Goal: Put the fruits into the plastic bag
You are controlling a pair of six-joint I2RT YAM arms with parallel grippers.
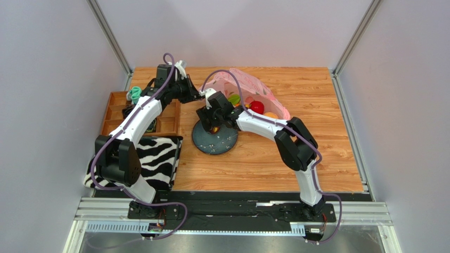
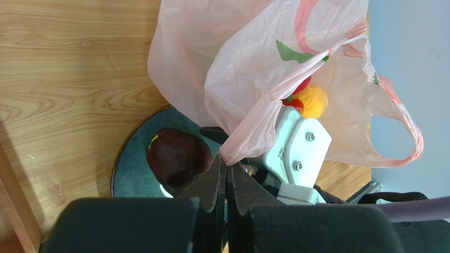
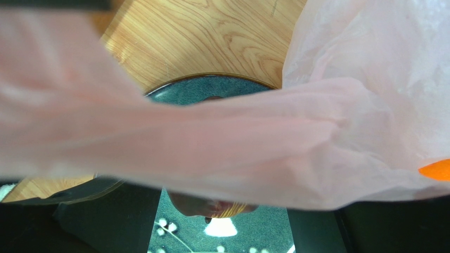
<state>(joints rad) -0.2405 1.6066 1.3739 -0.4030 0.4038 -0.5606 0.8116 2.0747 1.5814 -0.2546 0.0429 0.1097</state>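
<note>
The plastic bag lies behind the plate, its mouth edge clamped in my left gripper. Bag film drapes across the right wrist view, masking my right gripper above the plate; it is open and holds nothing. The dark purple fruit rests on the plate, just below my right gripper.

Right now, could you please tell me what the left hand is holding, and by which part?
The left hand is shut on the plastic bag, pinching a fold of its open edge.
</note>
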